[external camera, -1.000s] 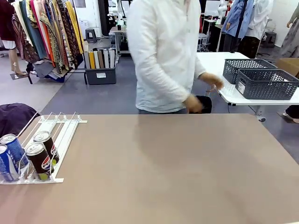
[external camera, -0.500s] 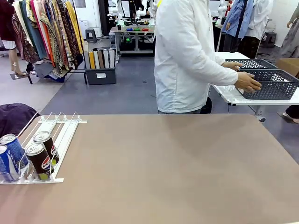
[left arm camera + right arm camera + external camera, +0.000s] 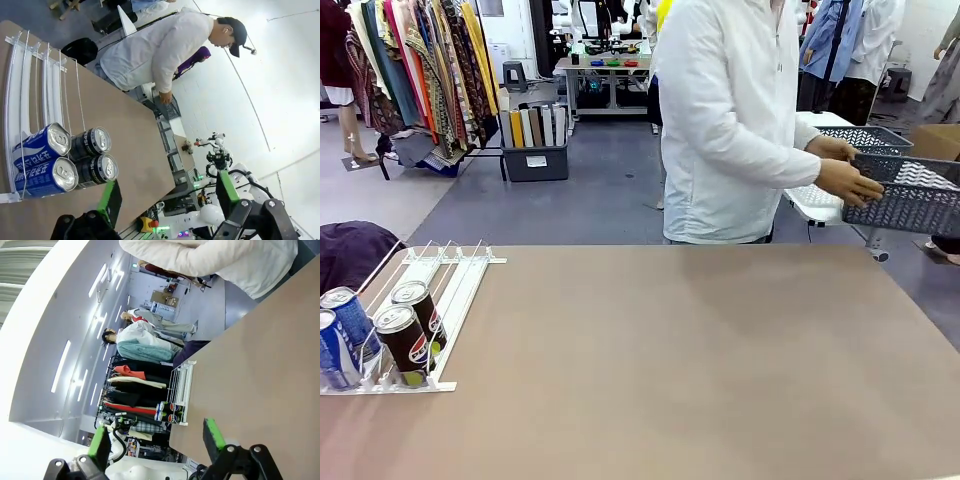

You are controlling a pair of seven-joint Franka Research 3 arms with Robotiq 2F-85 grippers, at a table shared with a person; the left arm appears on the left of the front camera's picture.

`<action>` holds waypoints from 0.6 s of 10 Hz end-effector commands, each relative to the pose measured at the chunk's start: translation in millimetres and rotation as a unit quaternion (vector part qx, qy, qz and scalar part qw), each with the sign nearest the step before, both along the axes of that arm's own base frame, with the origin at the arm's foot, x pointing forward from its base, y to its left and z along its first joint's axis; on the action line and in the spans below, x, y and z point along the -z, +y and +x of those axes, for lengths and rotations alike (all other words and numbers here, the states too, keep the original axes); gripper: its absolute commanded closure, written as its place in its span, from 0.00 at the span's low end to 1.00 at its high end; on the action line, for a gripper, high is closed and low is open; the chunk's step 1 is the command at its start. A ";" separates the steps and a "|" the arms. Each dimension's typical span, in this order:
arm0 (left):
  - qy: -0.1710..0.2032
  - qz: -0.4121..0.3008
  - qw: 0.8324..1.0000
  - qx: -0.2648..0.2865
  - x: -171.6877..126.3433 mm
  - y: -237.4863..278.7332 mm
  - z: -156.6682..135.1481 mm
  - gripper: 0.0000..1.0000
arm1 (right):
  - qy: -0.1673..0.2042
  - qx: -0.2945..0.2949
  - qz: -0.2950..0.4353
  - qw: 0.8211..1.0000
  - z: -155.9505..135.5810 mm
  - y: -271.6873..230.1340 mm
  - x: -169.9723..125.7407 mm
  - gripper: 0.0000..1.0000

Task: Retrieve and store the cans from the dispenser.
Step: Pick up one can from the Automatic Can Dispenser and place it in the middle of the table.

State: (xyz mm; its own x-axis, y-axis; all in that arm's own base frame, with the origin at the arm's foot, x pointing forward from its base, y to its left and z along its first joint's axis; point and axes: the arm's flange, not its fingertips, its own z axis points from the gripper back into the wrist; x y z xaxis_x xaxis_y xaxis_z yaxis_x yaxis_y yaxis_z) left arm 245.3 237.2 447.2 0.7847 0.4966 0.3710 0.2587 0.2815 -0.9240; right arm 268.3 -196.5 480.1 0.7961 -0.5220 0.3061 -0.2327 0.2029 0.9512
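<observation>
Four cans [image 3: 405, 340], two blue and two black, stand at the near end of the white wire dispenser [image 3: 445, 280], on the near left side of the table [image 3: 700, 350]. Left gripper [image 3: 167, 194]: fingers spread, nothing between them, pointed about level out past the cans and apart from them. Right gripper [image 3: 156, 436]: fingers spread, empty, pointed about level, high over the table. Beyond the far edge, the person's hands [image 3: 848, 182] hold a dark grey basket [image 3: 910, 205], clear of the table
</observation>
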 end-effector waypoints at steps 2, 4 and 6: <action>0.026 0.084 0.996 0.008 -14.3 -20.3 10.2 0.00 | -0.009 0.002 0.006 1.000 1.5 -1.1 -4.1 0.00; 0.069 0.225 0.971 0.046 -41.9 -71.1 30.4 0.00 | -0.009 0.002 0.006 1.000 1.5 -1.1 -4.1 0.00; 0.144 0.372 0.916 0.032 -45.5 -115.0 49.9 0.00 | -0.009 0.002 0.006 1.000 1.5 -1.1 -4.1 0.00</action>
